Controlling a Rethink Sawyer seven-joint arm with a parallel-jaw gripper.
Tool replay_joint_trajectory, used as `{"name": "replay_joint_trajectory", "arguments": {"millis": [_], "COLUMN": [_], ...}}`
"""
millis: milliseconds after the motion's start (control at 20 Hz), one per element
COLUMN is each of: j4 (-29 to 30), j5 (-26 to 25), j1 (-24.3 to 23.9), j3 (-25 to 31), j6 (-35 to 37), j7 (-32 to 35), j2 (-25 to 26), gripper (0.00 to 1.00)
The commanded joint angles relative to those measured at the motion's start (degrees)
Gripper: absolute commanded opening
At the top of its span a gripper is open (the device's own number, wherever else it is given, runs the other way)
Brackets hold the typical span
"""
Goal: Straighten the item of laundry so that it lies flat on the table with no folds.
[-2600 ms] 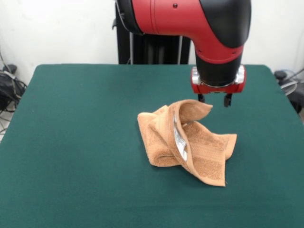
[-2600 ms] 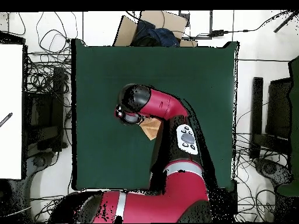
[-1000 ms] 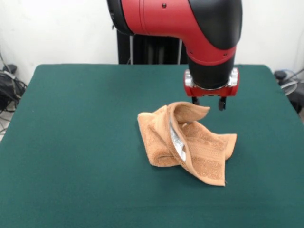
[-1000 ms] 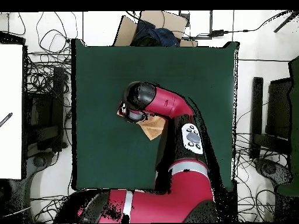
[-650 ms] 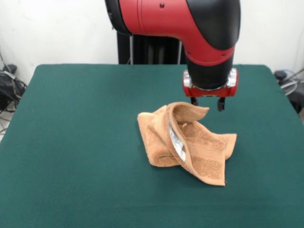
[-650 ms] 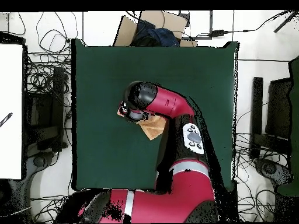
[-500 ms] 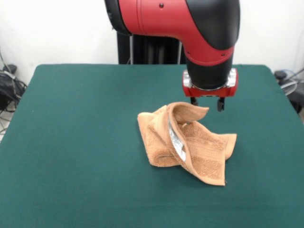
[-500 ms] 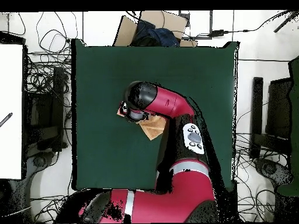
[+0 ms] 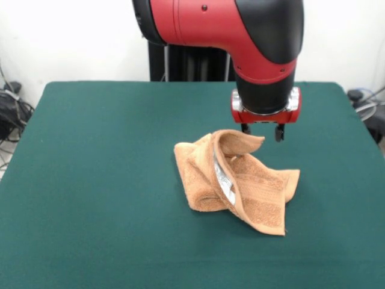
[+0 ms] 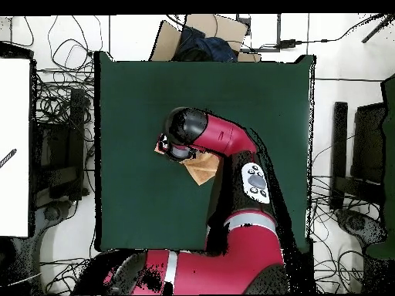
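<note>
claw hangs from the red and black arm just above the far right part of the hand towel, its two short dark fingertips standing apart with a clear gap between them and nothing held. one tip sits just beside the raised flap at the towel's top, though i cannot tell whether it touches the cloth.

the orange-brown terry towel lies crumpled near the middle of the dark green worktop. it is bunched into a rolled lump on its left side, with a folded flap curling up and over at the top and a flatter corner spread out toward the lower right. a small white label shows in the crease between the folds, and a woven border band runs along the lower flat part.

from overhead, the arm covers most of the towel; only an orange corner peeks out beside the wrist, on the worktop.
</note>
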Motion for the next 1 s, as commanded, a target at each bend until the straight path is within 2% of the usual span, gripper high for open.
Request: {"name": "replay_joint_trajectory", "arguments": {"millis": [50, 250, 1000], "j4": [-0.88, -2.01, -0.55], "j5": [-0.05, -0.59, -0.31], "j1": [-0.63, -0.66, -1.09], "j3": [5.57, 5.59, 5.92], "j6": [-1.38, -0.72, -3.11], "j7": [4.05, 3.27, 3.1], "j2": [1.26, 1.72, 1.09], "gripper": [1.0, 1.0, 1.0]}}
